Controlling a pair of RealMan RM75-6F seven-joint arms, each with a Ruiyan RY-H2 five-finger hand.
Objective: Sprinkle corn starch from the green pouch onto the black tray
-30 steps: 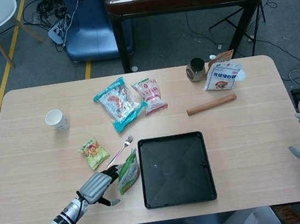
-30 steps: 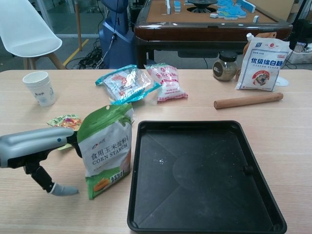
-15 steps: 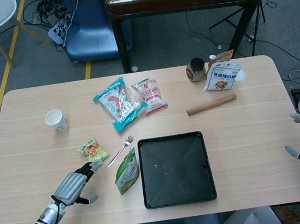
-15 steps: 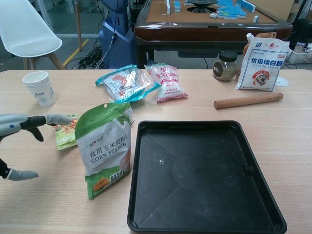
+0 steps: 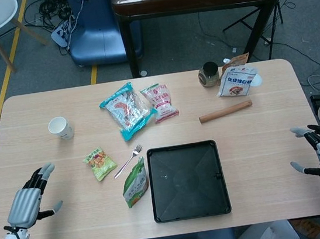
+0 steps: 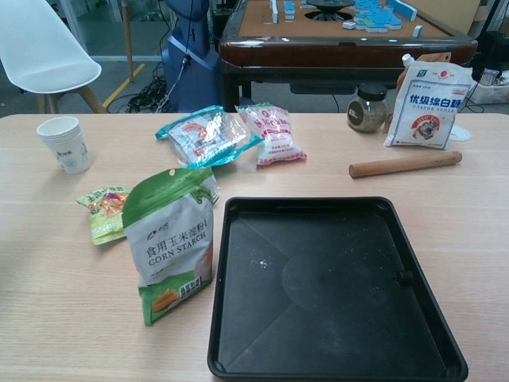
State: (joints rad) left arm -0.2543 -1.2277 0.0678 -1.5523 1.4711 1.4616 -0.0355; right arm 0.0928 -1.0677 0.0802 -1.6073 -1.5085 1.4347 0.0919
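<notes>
Left hand pulled off green pouch (pouch upright, unheld).

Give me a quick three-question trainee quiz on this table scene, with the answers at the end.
1. True or false: the left robot hand grips the pouch.
2. What lies right of the pouch? A) tray B) cup C) fork
3. Fill in: the rolling pin lies ___ the tray, seen from the robot.

Key: 1 false, it is open and apart from the pouch. 2 A. 3 beyond.
</notes>
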